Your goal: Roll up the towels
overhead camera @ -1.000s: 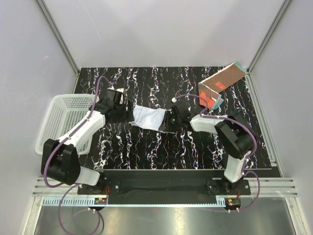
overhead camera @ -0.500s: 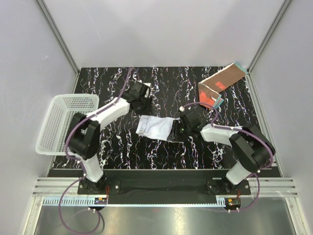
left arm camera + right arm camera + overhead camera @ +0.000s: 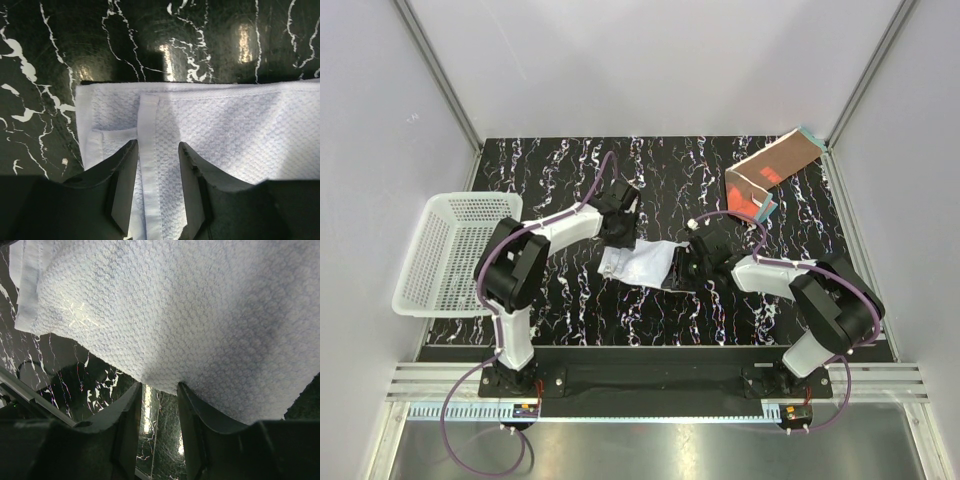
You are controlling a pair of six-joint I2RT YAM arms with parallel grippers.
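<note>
Top view: a rumpled white towel lies mid-table between the left gripper and the right gripper; a rust-brown cardboard box sits far right. Left wrist: waffle weave, fingers spread astride a hem. Right wrist: fingers apart, towel edge at their tips.

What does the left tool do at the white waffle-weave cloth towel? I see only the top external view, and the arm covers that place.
Observer: In the left wrist view the left tool stands open over the white waffle-weave cloth towel, with one finger on each side of its sewn hem strip.
Operator: And the right tool, does it grip the cloth?
Observer: In the right wrist view the right tool is open too. The black marbled table shows between its fingers, and the towel's edge reaches just to their tips.
</note>
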